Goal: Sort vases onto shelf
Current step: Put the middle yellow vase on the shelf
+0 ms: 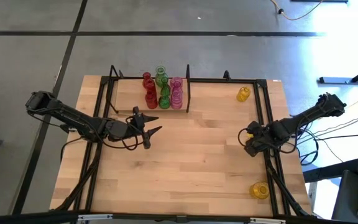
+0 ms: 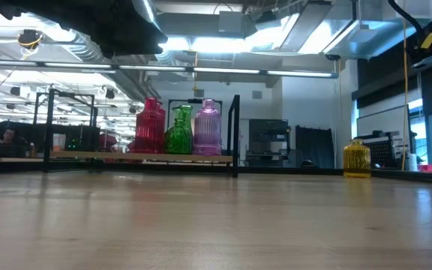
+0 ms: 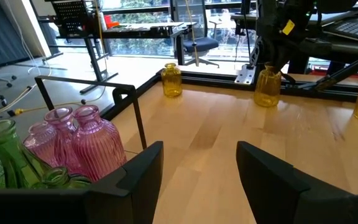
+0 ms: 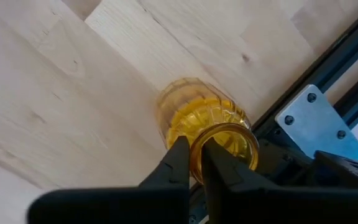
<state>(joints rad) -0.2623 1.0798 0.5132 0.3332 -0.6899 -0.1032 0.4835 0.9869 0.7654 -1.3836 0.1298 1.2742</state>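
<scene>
Pale wood table [image 1: 185, 162] on a grey concrete floor, ringed by a black metal frame.

Left arm stretched high above the table from the left edge toward the middle, left gripper [image 1: 151, 131] just in front of the shelf [image 1: 126, 99], fingers spread with nothing between them.

Red vases [image 1: 148, 90], green vases [image 1: 163, 87] and pink vases [image 1: 176, 93] bunched on the shelf at the back, tight against the black upright divider [image 1: 188, 94]. Ribbed, see-through glass, round bodies, narrow necks.

1 yellow vase [image 1: 243, 94] alone at the back, right of the divider, near the frame rail.

Right arm reaching in from the right edge, bent down to the table beside the right rail. Right gripper [image 4: 192, 163] pinching the rim of a yellow vase [image 4: 201, 121], 1 finger inside the mouth, 1 outside, the vase standing on the wood next to a silver bracket [image 4: 314, 119].

Another yellow vase [image 1: 259, 190] at the front right, close to the rail.
</scene>
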